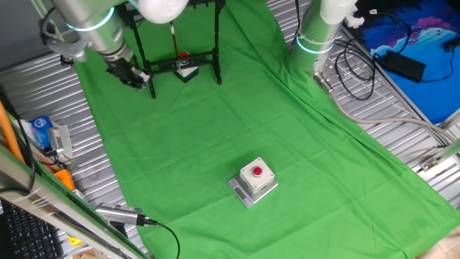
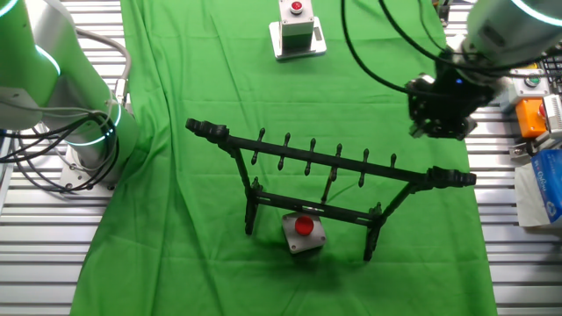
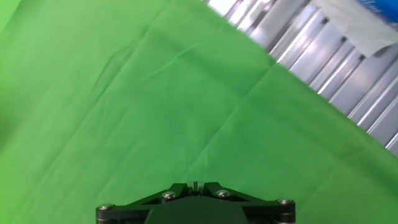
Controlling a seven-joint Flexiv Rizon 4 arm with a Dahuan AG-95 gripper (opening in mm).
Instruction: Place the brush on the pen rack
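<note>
Brush (image 1: 173, 42) hanging on rack (image 2: 327, 168), above red-button box (image 2: 304, 233). Gripper (image 2: 438, 125) empty, fingers pressed together, off rack's end over green cloth (image 3: 155, 106). Second button box (image 1: 254, 180) well apart.

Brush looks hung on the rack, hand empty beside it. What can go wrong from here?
1. The hand sits close to the end leg of the pen rack; a sideways move may bump or tip it.
2. The brush appears to hang from one peg only; a jolt could shake it off.
</note>
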